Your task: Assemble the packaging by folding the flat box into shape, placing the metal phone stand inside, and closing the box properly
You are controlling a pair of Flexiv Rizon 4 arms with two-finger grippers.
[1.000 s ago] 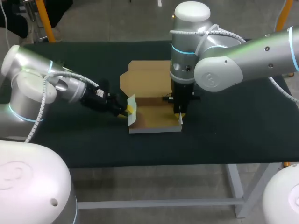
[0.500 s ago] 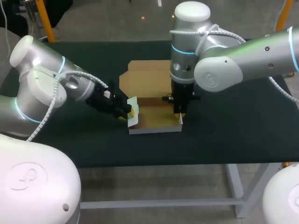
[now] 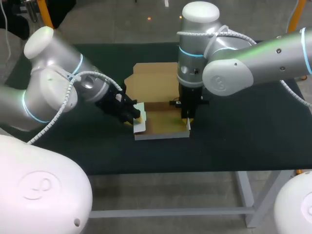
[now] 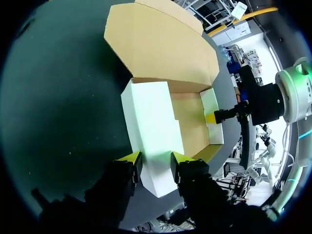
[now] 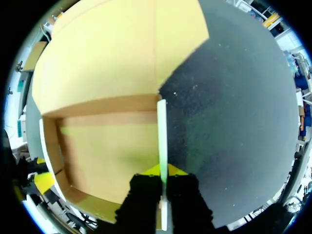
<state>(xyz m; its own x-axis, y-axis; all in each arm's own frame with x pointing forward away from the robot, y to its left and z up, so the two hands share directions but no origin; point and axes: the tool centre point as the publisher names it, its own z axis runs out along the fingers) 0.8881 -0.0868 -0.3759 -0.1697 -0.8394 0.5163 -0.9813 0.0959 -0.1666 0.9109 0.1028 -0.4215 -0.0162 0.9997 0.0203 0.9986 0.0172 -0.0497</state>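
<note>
Right gripper (image 5: 163,170) is pinching the right side flap (image 5: 161,126) of the cardboard box (image 3: 161,123) upright, mid-table. Left gripper (image 4: 156,163), fingers (image 4: 130,162) spread, is leaning on the inward-tilted left side flap (image 4: 151,122). Folding stage; next, both walls need locking.

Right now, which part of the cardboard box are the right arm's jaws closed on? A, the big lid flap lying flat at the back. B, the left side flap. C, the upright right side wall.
C: in the right wrist view the jaws pinch the thin white edge of the upright right side wall, one yellow tip on each side.
</note>
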